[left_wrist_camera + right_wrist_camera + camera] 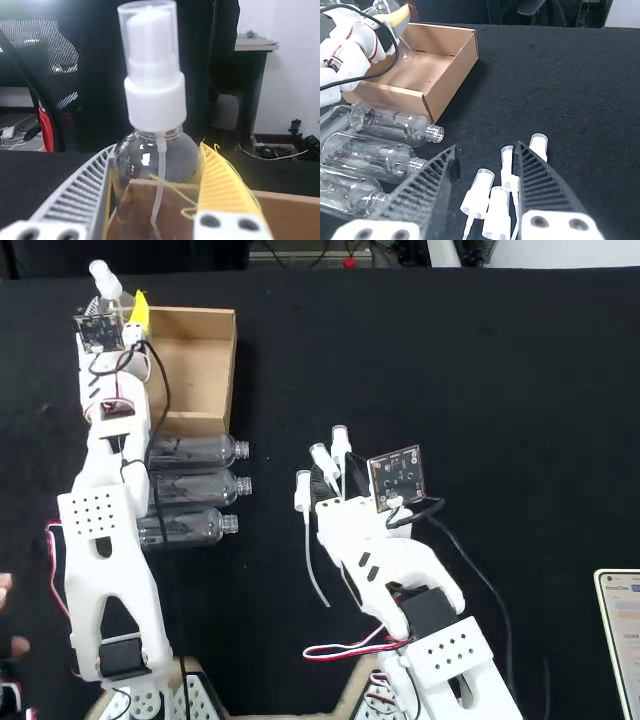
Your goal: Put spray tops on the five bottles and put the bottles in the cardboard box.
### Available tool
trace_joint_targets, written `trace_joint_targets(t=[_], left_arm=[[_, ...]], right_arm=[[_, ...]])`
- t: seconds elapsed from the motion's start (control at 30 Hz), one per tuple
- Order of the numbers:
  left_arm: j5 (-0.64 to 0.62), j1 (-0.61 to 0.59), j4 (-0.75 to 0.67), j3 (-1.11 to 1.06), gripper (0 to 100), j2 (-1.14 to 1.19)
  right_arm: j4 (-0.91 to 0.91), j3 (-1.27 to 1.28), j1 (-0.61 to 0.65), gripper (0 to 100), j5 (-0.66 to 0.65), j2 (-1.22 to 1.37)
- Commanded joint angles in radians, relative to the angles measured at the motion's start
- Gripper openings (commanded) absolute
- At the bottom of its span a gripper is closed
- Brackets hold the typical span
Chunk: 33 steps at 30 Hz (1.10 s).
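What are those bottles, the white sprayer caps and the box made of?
Bottles: probably clear glossy plastic; you see through them and they glint. Spray tops: white plastic, it seems, smooth, with thin dip tubes. Box: plain brown cardboard, matte, with raw cut edges.

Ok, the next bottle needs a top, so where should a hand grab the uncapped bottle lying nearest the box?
Probably at the shoulder just behind its open neck, coming down from above. The uncapped bottle lies on its side beside the cardboard box with a second bottle close alongside; only the tapering neck end leaves finger room.
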<state>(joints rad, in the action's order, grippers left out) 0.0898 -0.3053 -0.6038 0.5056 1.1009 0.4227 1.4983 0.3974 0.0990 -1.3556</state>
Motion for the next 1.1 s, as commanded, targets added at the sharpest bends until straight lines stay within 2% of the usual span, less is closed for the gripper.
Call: trace_joint_targets(t=[0.0, 0.27, 0.43, 0.5, 1.07], left_arm=[[0.017, -0.025, 0.002, 0.071, 11, -0.012], [0.014, -0.036, 0.002, 0.071, 12, -0.011], [0.009, -0.035, 0.003, 0.033, 26, -0.011], [0.009, -0.031, 0.003, 0.012, 29, -0.011], [-0.014, -0.059, -0.003, 0.010, 29, -0.025]], right_arm=[[-0.031, -0.010, 0.008, 16.9, 0.003, -0.018], [-0.031, -0.010, 0.005, 16.9, 0.003, -0.018], [-0.031, -0.010, 0.005, 16.9, 0.003, -0.018], [-0.031, -0.010, 0.005, 16.9, 0.003, -0.018], [-0.031, -0.010, 0.005, 16.9, 0.003, -0.018]])
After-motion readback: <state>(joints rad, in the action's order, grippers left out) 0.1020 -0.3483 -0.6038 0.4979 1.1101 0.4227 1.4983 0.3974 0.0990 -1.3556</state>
